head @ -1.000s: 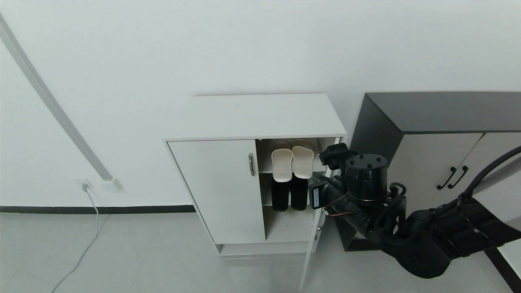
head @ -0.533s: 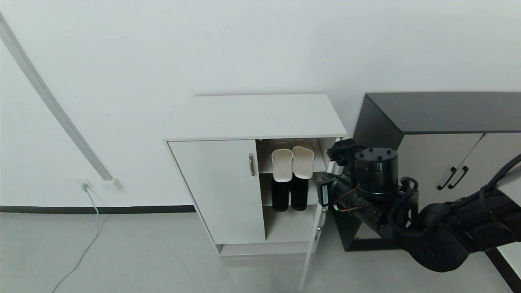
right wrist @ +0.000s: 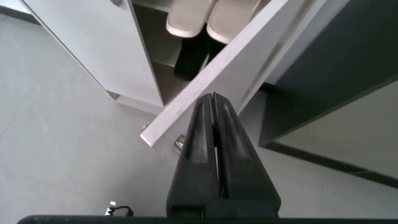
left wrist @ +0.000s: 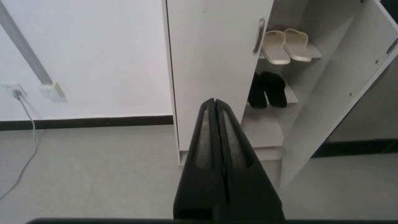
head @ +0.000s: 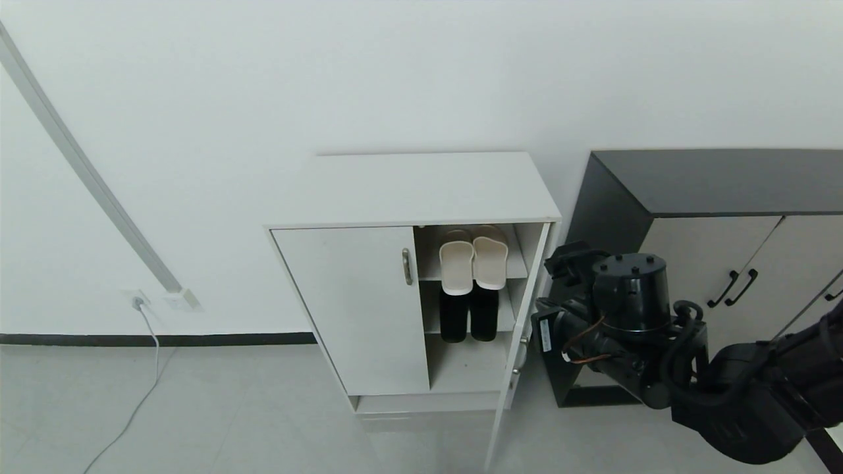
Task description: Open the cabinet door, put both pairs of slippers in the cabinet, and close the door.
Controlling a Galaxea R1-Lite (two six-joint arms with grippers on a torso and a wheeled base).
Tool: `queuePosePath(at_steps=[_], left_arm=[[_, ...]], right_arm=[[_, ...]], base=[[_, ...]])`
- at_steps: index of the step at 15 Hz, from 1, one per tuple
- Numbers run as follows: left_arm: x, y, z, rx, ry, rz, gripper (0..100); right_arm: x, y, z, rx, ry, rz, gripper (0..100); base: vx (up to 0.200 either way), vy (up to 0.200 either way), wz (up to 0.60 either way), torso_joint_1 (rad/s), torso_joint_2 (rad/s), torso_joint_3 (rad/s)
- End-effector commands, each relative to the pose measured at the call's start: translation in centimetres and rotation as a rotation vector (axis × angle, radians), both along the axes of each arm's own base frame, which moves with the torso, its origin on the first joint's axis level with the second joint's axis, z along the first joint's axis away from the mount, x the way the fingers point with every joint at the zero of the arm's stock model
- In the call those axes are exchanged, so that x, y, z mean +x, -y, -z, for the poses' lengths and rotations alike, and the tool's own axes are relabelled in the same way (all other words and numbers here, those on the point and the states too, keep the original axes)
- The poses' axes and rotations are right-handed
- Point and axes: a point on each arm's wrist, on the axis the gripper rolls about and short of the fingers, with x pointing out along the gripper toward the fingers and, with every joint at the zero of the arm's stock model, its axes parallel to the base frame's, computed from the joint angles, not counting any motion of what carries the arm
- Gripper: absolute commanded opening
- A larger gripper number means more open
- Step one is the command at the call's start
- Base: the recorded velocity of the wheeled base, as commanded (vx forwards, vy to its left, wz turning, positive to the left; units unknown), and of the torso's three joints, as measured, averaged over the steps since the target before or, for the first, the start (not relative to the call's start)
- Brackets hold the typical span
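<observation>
The white cabinet (head: 421,184) stands against the wall with its right door (head: 520,329) swung open towards me and its left door (head: 355,309) closed. A cream pair of slippers (head: 473,263) lies on the upper shelf, and a black pair (head: 467,313) sits on the shelf below. My right gripper (head: 560,257) is shut and holds nothing; it is on the outer side of the open door, near its top. In the right wrist view its tips (right wrist: 214,96) are close to the door (right wrist: 249,68). My left gripper (left wrist: 214,102) is shut and empty, well back from the cabinet (left wrist: 211,62).
A dark-topped cabinet (head: 711,178) with black handles stands just right of the open door, leaving a narrow gap where my right arm is. A wall socket with a cable (head: 138,303) is at the left. Bare floor lies in front.
My right gripper has moved right and slightly down, from the cabinet opening to the outer side of the open door. The slippers have not moved.
</observation>
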Motion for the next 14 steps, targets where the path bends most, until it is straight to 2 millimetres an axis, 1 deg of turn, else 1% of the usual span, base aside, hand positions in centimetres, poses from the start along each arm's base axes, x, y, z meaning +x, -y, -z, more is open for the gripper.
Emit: queuePosePath(at_steps=[1, 6, 7, 9, 10, 11, 12, 14], left_arm=[[0.0, 0.0, 0.0, 0.000, -0.001, -0.001, 0], [0.0, 0.0, 0.0, -0.002, -0.001, -0.001, 0], [0.0, 0.0, 0.0, -0.002, -0.001, -0.001, 0], [0.0, 0.0, 0.0, -0.002, -0.001, -0.001, 0], [0.0, 0.0, 0.0, -0.002, -0.001, -0.001, 0], [0.0, 0.0, 0.0, -0.002, -0.001, -0.001, 0], [0.0, 0.0, 0.0, 0.000, -0.001, -0.001, 0], [0.0, 0.0, 0.0, 0.000, -0.001, -0.001, 0]], right_arm=[[0.6, -0.6, 1.8, -0.030, -0.040, -0.002, 0], [1.6, -1.5, 2.7, -0.020, -0.051, -0.008, 0], [2.0, -2.2, 2.7, 0.028, -0.055, -0.023, 0], [2.7, -3.2, 2.8, 0.065, -0.049, -0.029, 0], [3.0, -4.1, 3.0, 0.111, -0.036, -0.033, 0], [3.2, -4.4, 3.1, 0.131, -0.030, -0.033, 0], [3.9, -5.1, 3.5, 0.172, 0.011, -0.034, 0], [4.1, -5.3, 3.4, 0.200, 0.039, -0.038, 0]], base=[[0.000, 0.000, 0.00, 0.000, 0.00, 0.000], [0.000, 0.000, 0.00, 0.000, 0.00, 0.000], [0.000, 0.000, 0.00, 0.000, 0.00, 0.000], [0.000, 0.000, 0.00, 0.000, 0.00, 0.000], [0.000, 0.000, 0.00, 0.000, 0.00, 0.000], [0.000, 0.000, 0.00, 0.000, 0.00, 0.000], [0.000, 0.000, 0.00, 0.000, 0.00, 0.000], [0.000, 0.000, 0.00, 0.000, 0.00, 0.000]])
